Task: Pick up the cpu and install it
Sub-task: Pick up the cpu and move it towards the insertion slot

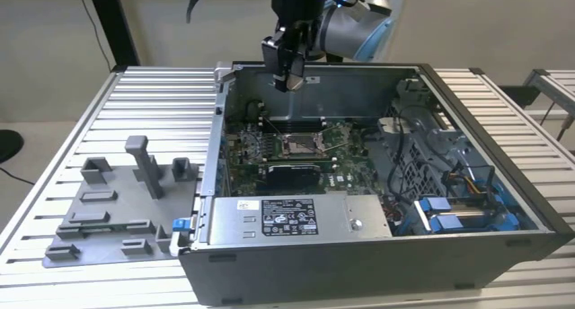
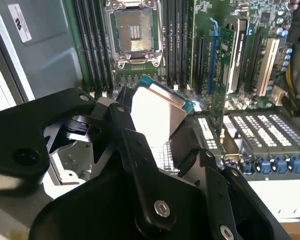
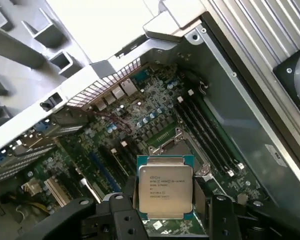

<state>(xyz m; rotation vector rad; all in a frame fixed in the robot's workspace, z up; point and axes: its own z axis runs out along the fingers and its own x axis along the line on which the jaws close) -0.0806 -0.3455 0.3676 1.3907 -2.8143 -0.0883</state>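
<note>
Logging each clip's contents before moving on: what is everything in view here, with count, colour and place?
table: one, slatted aluminium, under everything.
computer case: one, dark grey, open, on the table.
motherboard: one, green, inside the case.
CPU socket: one, dark metal frame, empty, mid-motherboard.
memory slots: several, black, beside the socket.
power supply: one, silver, white label, inside the case.
fixture tray: one, grey, on the table, to the exterior view's left of the case.
cpu: one, silver-grey top, held above the motherboard.
gripper: one, black, shut on the cpu.
arm: one, silver-grey, above the case.
</note>
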